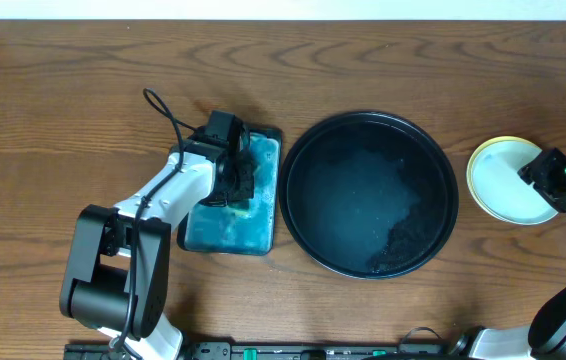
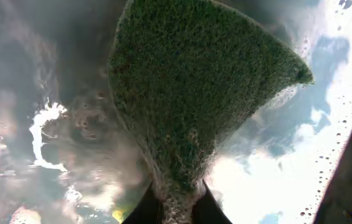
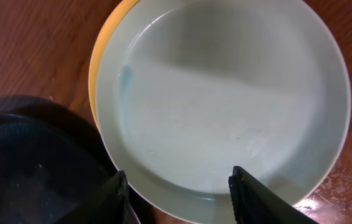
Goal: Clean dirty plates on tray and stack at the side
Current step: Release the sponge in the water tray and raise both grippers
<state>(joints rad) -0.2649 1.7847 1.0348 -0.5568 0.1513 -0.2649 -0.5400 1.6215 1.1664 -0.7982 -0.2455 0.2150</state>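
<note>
A pale mint-white plate [image 1: 508, 182] lies on top of a yellow plate [image 1: 474, 163] on the wood to the right of the black tray [image 1: 353, 190], which holds no plates, only a wet film. My right gripper [image 1: 553, 180] hovers over the stack's right edge. In the right wrist view its jaws stand open [image 3: 179, 199] on either side of the top plate's [image 3: 226, 99] near rim, and the yellow plate [image 3: 98, 56] peeks out at the left. My left gripper [image 1: 235, 180] is over the teal sponge tray, shut [image 2: 177, 208] on a green sponge [image 2: 194, 87].
The rectangular teal sponge tray [image 1: 225, 228] with soapy water sits just left of the black tray. The black tray's rim [image 3: 33, 168] lies close to the plate stack. The left arm's base stands at the front left of the table.
</note>
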